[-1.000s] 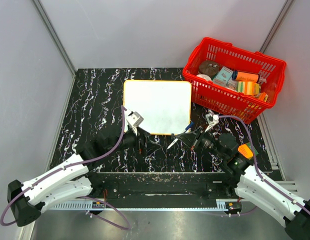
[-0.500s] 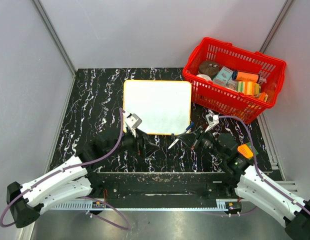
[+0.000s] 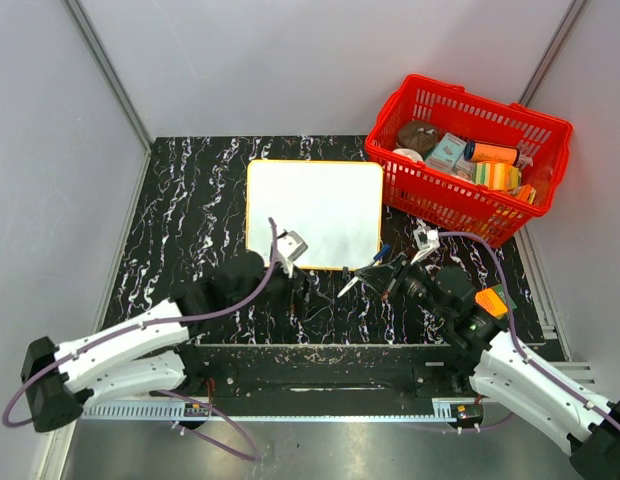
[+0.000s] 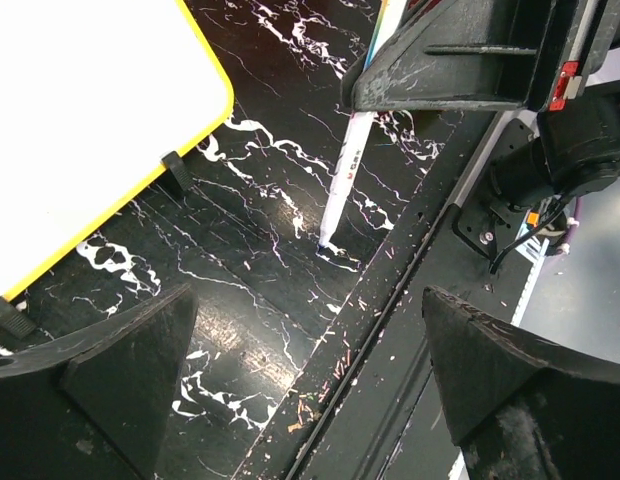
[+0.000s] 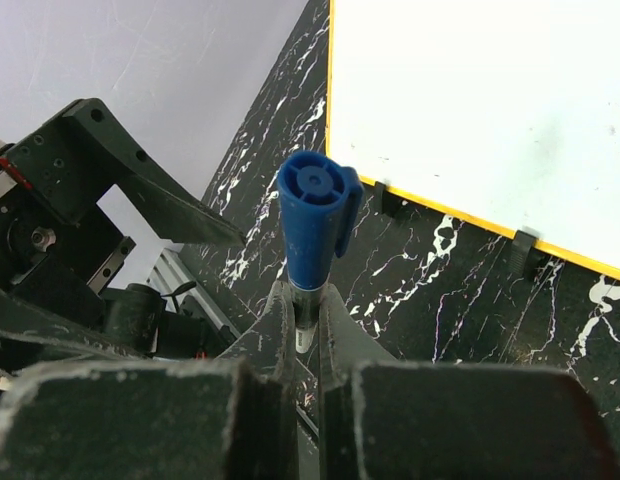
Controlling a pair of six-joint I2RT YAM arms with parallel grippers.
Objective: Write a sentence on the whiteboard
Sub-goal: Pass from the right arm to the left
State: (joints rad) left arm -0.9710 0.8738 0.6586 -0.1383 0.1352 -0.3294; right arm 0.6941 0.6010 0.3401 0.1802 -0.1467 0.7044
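Note:
The whiteboard [image 3: 313,210] [image 4: 80,110] [image 5: 480,110] lies flat at the middle of the black marbled table, and no sentence shows on its blank white face. My right gripper [image 3: 375,272] [image 5: 307,330] is shut on a white marker [image 3: 352,280] [image 4: 342,185], just off the board's near right corner. The marker's blue cap [image 5: 315,225] points up and its other end slants down toward the table. My left gripper [image 3: 305,290] [image 4: 310,350] stands open with nothing between its fingers, well above the table by the board's near edge, just left of the marker's lower end.
A red basket [image 3: 390,180] holding several packets and tins stands at the back right, close to the board's right edge. Small black clips [image 4: 173,170] stick out from the board's near edge. A metal rail [image 3: 310,360] runs along the table's front. Grey walls close in the sides.
My left arm has moved slightly right, jaws still open. The right arm and marker have not moved.

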